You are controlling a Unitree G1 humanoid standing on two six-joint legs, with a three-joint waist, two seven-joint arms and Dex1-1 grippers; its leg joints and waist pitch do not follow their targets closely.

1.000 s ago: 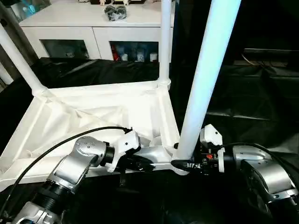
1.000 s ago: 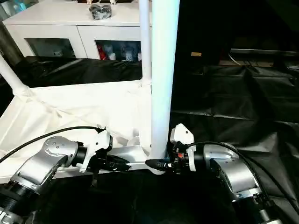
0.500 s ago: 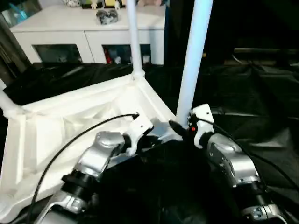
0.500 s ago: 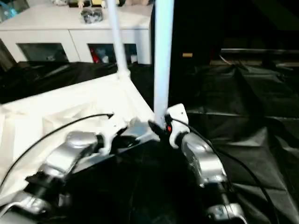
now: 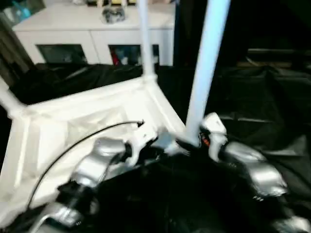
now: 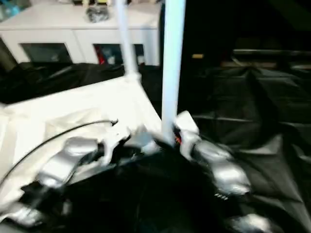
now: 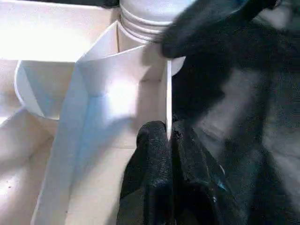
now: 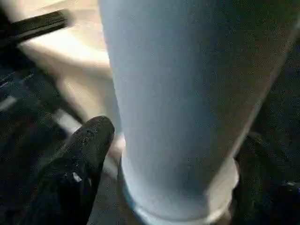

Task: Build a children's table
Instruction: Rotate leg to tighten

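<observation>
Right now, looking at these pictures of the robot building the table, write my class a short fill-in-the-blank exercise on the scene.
1. The tabletop lies with its ribbed underside facing ____.
2. The left gripper is shut on the tabletop's thin ____.
3. The near leg stands upright in a corner ____.
4. The floor around the table is covered by ____ sheeting.

Missing words: up; rim; socket; black

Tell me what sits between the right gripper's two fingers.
In the right wrist view, the near table leg stands between the fingers of the right gripper, just above its corner socket. A gap shows beside the finger.
</observation>
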